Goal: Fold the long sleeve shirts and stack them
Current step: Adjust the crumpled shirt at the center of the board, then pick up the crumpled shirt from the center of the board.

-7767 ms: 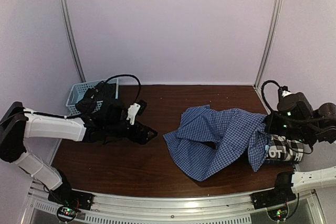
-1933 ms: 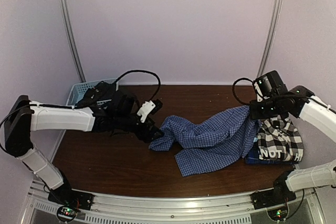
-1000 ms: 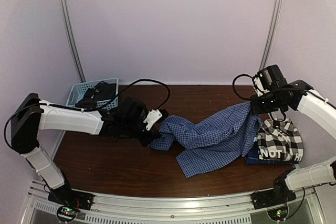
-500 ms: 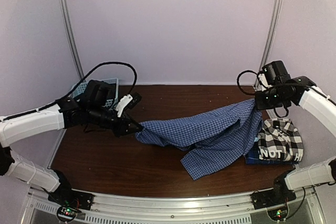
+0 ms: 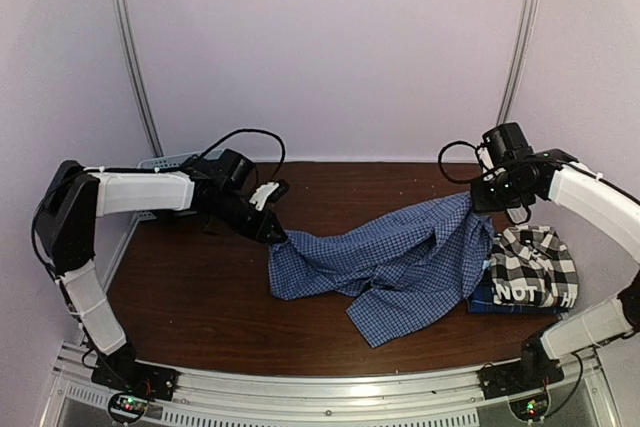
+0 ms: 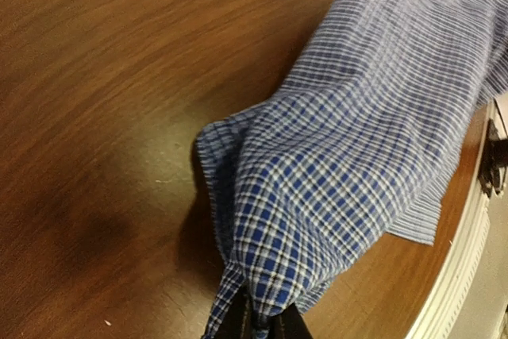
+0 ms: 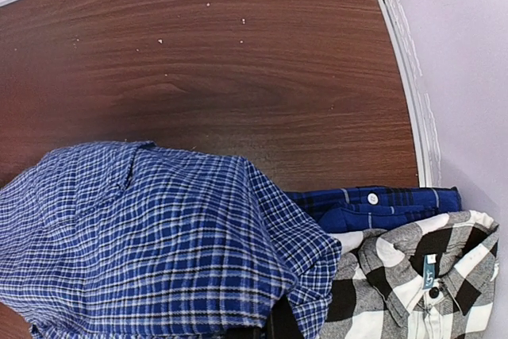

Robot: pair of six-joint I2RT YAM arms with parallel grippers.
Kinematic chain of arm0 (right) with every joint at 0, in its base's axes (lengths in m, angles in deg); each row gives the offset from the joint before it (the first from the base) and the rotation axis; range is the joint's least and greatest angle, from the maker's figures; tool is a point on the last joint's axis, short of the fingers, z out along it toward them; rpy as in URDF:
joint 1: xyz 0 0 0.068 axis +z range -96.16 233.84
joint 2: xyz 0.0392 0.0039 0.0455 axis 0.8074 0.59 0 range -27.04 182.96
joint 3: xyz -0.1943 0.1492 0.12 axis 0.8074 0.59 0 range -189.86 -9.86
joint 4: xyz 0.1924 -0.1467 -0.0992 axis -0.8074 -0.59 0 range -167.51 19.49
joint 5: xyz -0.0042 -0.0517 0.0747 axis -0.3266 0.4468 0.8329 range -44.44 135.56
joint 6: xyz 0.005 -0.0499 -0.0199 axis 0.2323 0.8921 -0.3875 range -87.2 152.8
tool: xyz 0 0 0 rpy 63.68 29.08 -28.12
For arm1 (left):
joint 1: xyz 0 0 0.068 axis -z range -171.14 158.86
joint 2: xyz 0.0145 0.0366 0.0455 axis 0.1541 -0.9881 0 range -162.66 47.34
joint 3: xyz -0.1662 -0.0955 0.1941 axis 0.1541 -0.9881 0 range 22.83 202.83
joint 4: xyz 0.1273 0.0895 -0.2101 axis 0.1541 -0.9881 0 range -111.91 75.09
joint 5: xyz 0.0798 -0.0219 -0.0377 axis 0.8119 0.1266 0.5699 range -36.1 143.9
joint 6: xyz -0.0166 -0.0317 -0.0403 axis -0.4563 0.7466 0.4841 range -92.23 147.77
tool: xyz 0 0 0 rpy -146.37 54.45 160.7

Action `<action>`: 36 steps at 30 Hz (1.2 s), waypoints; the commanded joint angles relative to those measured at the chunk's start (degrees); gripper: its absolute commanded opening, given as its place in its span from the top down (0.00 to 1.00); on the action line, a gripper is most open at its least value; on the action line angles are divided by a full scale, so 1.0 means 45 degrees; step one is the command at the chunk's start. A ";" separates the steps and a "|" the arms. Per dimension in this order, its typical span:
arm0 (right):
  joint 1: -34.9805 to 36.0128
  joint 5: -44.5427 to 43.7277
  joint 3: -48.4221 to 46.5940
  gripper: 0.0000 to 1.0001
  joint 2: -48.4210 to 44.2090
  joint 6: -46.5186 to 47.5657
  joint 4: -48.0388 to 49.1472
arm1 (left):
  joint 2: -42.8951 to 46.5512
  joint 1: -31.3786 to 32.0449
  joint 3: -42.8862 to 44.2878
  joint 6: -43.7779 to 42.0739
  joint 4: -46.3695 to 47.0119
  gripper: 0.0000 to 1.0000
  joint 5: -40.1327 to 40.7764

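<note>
blue check shirt slackened, sagging tableward | left pincer pinches its corner | right pincer pinches opposite end

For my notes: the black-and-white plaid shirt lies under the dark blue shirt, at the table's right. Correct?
Wrong: the black-and-white plaid shirt lies on the dark blue shirt, at the table's right. The top external view shows it.

Cloth shirt — glossy wood tbl.
</note>
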State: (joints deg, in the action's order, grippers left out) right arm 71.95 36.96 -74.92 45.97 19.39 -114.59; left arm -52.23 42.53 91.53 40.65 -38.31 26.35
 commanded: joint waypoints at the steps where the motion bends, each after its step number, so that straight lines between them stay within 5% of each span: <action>1: -0.0111 -0.0609 0.0281 1.00 0.0947 -0.0424 0.1218 | -0.1677 -0.0547 0.1393 0.1233 0.1351 0.85 0.1278; 8: -0.0959 -0.1347 0.0469 1.00 0.2126 -0.0384 0.2115 | -0.1562 -0.0549 0.0919 0.1553 0.2021 0.58 0.3676; 15: -0.1016 -0.1042 0.0714 1.00 0.2783 -0.0326 0.2680 | 0.1120 -0.0122 -0.1830 0.1496 0.3776 0.33 0.2548; 21: -0.1015 -0.0709 0.0724 1.00 0.2819 -0.0262 0.2816 | 0.1996 0.1405 -0.2922 0.1409 0.5292 0.30 0.1958; 36: -0.1011 -0.0470 0.0746 1.00 0.2586 -0.0107 0.2734 | -0.1914 0.2381 -0.0845 0.2400 0.6117 0.26 0.2663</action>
State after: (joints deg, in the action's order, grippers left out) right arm 67.62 34.75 -72.06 58.71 18.43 -102.81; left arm -58.24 53.07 84.47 50.25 -14.48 36.62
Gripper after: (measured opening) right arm 0.011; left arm 0.738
